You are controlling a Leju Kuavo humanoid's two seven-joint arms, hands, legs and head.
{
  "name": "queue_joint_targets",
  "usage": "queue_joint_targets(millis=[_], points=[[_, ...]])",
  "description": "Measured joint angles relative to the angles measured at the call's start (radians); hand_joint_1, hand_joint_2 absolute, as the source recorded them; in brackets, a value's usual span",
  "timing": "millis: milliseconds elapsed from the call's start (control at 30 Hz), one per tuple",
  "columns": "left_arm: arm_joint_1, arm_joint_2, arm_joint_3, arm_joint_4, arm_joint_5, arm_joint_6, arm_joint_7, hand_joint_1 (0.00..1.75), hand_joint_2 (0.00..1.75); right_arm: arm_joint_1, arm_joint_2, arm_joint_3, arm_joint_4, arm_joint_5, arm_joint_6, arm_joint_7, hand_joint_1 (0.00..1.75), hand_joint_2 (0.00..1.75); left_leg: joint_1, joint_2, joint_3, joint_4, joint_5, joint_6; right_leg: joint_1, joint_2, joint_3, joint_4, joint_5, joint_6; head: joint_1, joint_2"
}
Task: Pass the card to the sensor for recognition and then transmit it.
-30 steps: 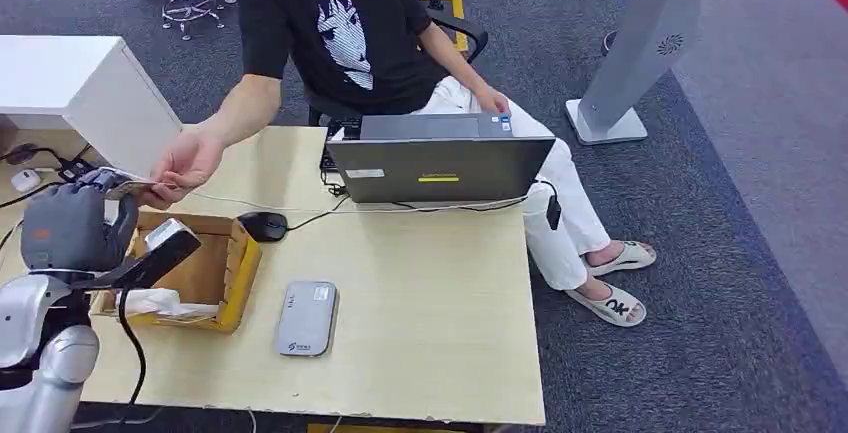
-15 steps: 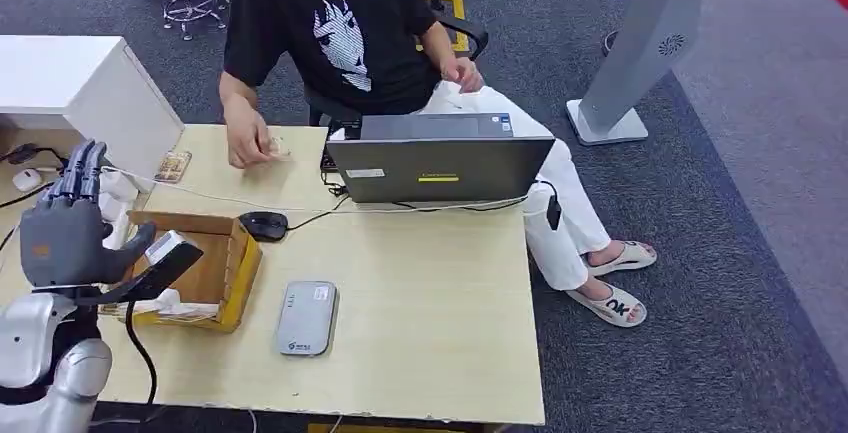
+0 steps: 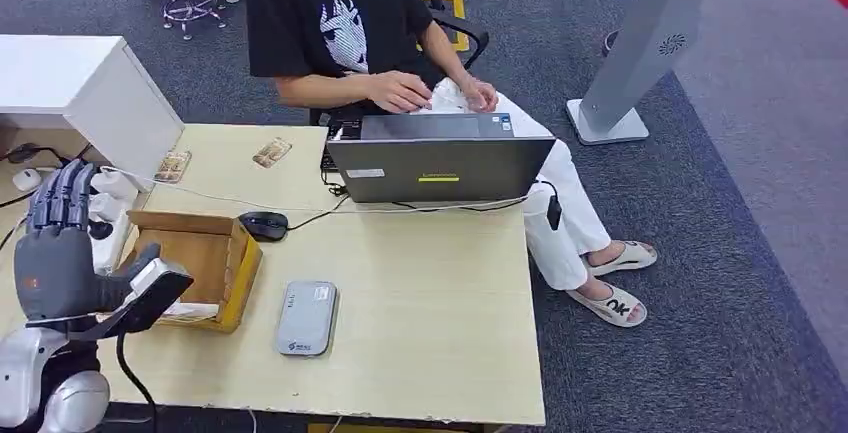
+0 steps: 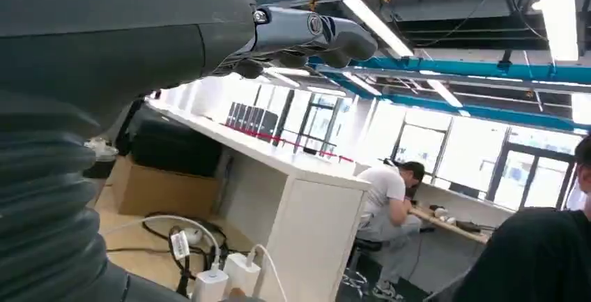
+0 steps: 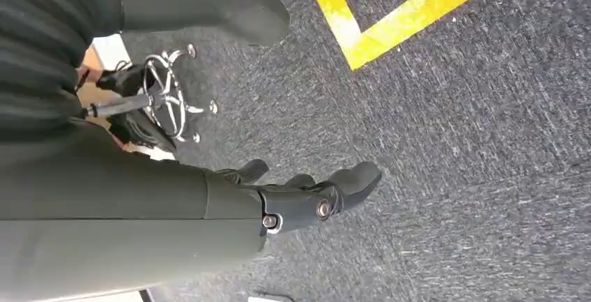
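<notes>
The left hand stood raised over the table's near left corner, fingers straight and spread, holding nothing. The card lay flat on the far side, well apart from it, beside the laptop. The right hand hung empty, fingers loosely apart, over grey carpet.

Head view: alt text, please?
The robot's left hand, open and empty, is raised beside a cardboard box on a wooden table. Two cards lie at the far edge, and a person sits behind a laptop.
</notes>
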Motion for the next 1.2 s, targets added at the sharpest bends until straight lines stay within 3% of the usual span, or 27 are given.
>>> queue_joint_targets(millis=[67,100,200,633,900,1200], points=[[0.014,-0.012,0.003,-0.018,0.146,-0.081,-0.027,0.0,1.75,0.0,0.002,-0.007,0.0,0.0,0.0,0.0,0.0,1.75,0.0,0.0,0.0,0.0,0.0,0.0,0.0,0.0,0.0,0.0,0.0,0.0,0.0,0.0],[0.027,-0.018,0.003,-0.026,0.153,-0.085,-0.041,0.0,1.75,0.0,0.003,-0.011,0.0,-0.001,0.0,0.0,0.0,1.75,0.0,0.001,0.0,0.0,0.0,0.0,0.0,0.001,0.0,0.0,0.0,0.0,0.0,0.0],[0.088,-0.027,-0.003,-0.083,0.089,-0.082,-0.082,0.0,1.75,0.002,0.008,-0.028,0.0,-0.01,0.0,0.002,0.0,1.75,0.0,0.002,0.001,0.0,0.0,0.0,0.0,0.002,0.0,0.0,0.0,0.0,0.0,0.0],[0.213,-0.035,-0.037,-0.2,0.025,-0.069,-0.087,0.0,1.75,0.004,0.019,-0.067,-0.002,-0.018,0.0,-0.005,0.0,1.75,0.0,0.001,0.0,0.0,0.0,0.0,0.0,0.001,0.0,0.0,0.0,0.0,0.0,0.0],[0.362,0.021,-0.065,-0.287,0.041,-0.059,-0.093,0.0,1.75,0.007,0.029,-0.116,-0.007,-0.045,-0.011,-0.003,0.0,1.75,0.0,0.001,0.0,0.0,-0.001,-0.001,0.0,0.001,-0.001,0.0,-0.001,0.0,0.0,0.0],[0.517,0.094,-0.064,-0.382,0.027,-0.065,-0.023,0.0,1.75,0.008,0.041,-0.169,-0.011,-0.063,-0.011,-0.003,0.0,1.75,0.0,0.001,0.0,-0.001,-0.001,-0.001,0.0,0.0,-0.001,0.0,-0.001,-0.001,0.0,0.0]])
